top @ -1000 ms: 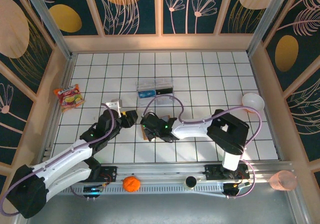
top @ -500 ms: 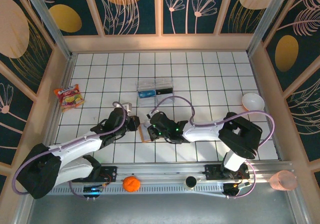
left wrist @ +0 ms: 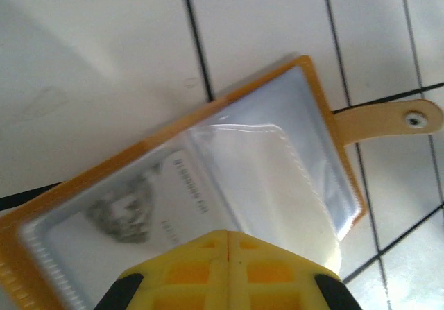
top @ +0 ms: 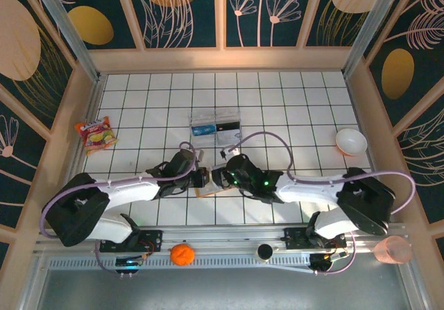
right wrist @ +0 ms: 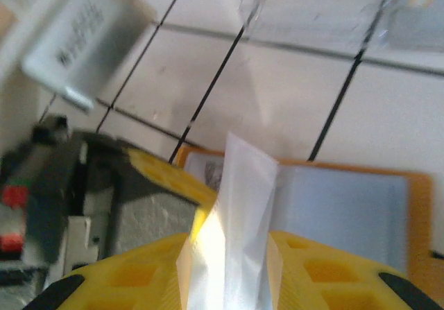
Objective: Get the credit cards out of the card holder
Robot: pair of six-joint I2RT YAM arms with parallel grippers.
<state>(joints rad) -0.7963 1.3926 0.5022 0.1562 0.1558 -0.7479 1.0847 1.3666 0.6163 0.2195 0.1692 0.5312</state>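
Note:
The card holder [top: 207,189] lies open on the white tiles, an orange-rimmed wallet [left wrist: 263,81] with clear pockets and a strap tab [left wrist: 388,119]. One credit card [left wrist: 132,206], pale with a grey printed picture, sits inside its left pocket. My left gripper [left wrist: 227,235] is shut, its yellow tips together right over the pockets. My right gripper [right wrist: 225,237] has its jaws apart, and a clear plastic pocket leaf [right wrist: 239,206] of the holder [right wrist: 347,192] stands up between them. In the top view the left gripper [top: 202,177] and right gripper [top: 220,176] meet over the holder.
A clear plastic box [top: 216,125] stands just behind the holder. A snack packet [top: 96,133] lies at the left and a white bowl [top: 350,141] at the right. An orange [top: 182,254] and a pink cup [top: 392,249] rest by the near rail.
The left arm has stretched further in over the card holder, and the right arm has risen. The left gripper has closed. The right gripper's jaws have parted round the raised plastic leaf.

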